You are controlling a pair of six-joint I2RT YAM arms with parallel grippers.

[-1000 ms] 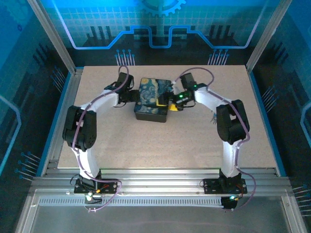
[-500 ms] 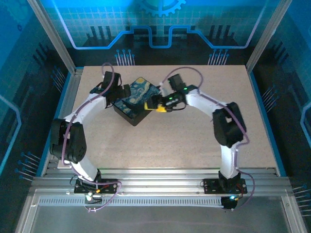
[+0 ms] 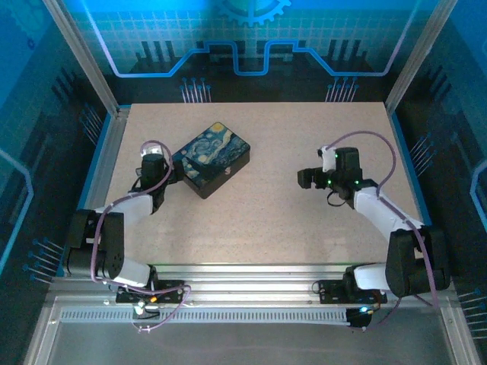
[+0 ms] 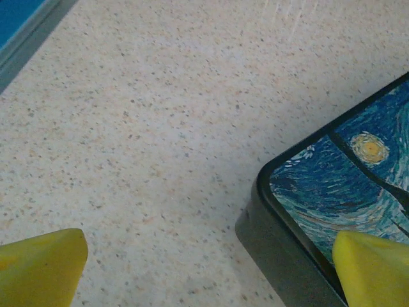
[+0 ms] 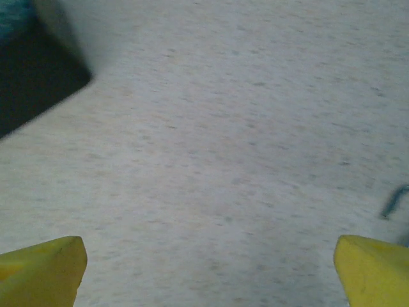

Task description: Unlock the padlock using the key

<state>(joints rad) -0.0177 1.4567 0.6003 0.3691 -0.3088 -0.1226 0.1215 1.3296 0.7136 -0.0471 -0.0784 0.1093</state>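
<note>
Right wrist: key [image 5: 395, 201] outside right claw's [image 5: 209, 248] gap.

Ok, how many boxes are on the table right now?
1. The box with the painted lid sits toward the far left of the table, turned at an angle, close beside the open left pincer. Anything small behind an arm could be hidden.

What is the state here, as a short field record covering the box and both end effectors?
box: black, painted lid closed, askew on the left half of the table
left end effector: open, empty, at a corner of the box
right end effector: open, empty, over bare table, apart from the box
unclear: a thin blurred shape lies on the table near the right end effector, too blurred to identify
</note>
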